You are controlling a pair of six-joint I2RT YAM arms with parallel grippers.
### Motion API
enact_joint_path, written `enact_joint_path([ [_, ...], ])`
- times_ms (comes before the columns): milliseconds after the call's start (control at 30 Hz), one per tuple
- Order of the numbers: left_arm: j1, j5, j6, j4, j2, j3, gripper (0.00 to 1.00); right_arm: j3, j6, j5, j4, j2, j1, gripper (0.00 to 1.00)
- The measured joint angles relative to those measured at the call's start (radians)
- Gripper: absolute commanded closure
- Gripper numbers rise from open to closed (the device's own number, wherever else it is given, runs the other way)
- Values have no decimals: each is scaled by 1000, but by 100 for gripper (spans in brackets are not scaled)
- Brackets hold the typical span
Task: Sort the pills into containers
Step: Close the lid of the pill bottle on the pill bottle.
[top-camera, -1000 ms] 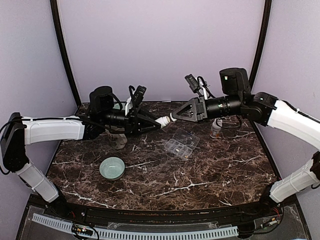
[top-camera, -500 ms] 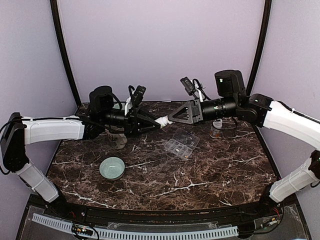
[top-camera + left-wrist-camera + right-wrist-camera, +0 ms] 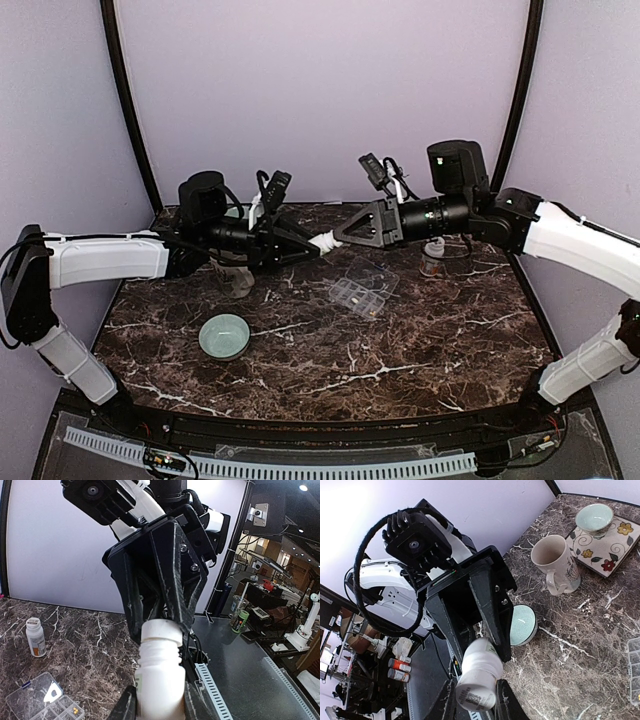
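Left jaws and right jaws each pinch one end of a white bottle [image 3: 326,241], held above the counter [image 3: 400,350] just beyond the box [image 3: 362,288] (lid open).

The organiser [image 3: 357,296] is lying flat on the table just right of centre in the top view. It is a small clear box split into rows of little compartments. Its transparent lid [image 3: 373,272] is lying open, folded back toward the upper right. In the left wrist view it is sitting in the lower left corner, with a tiny yellow pill [image 3: 75,710] resting in one compartment.
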Motion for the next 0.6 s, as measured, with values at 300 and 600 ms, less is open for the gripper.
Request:
enact_joint_path([
  [300,5,10,-3,-9,0,0,100,0,0,0,21,12,0,90],
  [600,8,15,-11,-11,0,0,100,0,0,0,28,17,0,90],
])
